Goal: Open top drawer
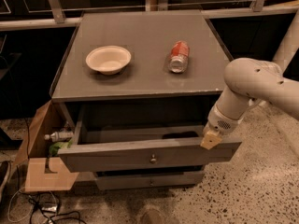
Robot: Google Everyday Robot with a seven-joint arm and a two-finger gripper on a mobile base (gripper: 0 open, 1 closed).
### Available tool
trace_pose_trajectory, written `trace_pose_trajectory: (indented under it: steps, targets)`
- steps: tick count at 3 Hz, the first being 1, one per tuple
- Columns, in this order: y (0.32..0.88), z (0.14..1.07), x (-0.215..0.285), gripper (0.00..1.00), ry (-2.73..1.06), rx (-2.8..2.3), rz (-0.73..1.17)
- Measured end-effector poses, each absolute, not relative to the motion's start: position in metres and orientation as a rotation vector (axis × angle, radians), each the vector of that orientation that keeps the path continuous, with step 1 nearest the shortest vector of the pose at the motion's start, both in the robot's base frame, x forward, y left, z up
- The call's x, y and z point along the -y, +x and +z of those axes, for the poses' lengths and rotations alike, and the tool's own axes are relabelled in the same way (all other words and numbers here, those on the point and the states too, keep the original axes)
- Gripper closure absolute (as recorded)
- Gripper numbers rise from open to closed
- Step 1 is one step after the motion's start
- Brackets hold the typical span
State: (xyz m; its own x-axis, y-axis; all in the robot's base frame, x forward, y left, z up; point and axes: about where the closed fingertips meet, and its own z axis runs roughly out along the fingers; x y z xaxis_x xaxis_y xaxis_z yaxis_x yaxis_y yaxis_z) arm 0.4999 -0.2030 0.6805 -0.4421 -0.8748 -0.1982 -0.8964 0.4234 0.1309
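Top drawer (140,155) stands pulled out (brass knob (153,159) central). End effector (210,139) sits at its right upper edge; grip state cannot be told

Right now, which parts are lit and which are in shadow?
In the camera view the light is dim and warm. The cabinet top, with the bowl and the can, is lit best; the inside of the open top drawer lies in deep shadow, and the background is almost black. The gripper, at the right end of the drawer's front, is well lit.
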Motion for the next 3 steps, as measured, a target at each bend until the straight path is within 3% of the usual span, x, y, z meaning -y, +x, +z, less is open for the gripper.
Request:
trace_pose_trajectory:
  steps: [2, 3]
  targets:
    - [0.4999, 0.6804, 0.2030, 0.11, -1.602, -2.565, 0.331]
    - [0.4998, 0.6803, 0.2030, 0.00, -1.602, -2.565, 0.332]
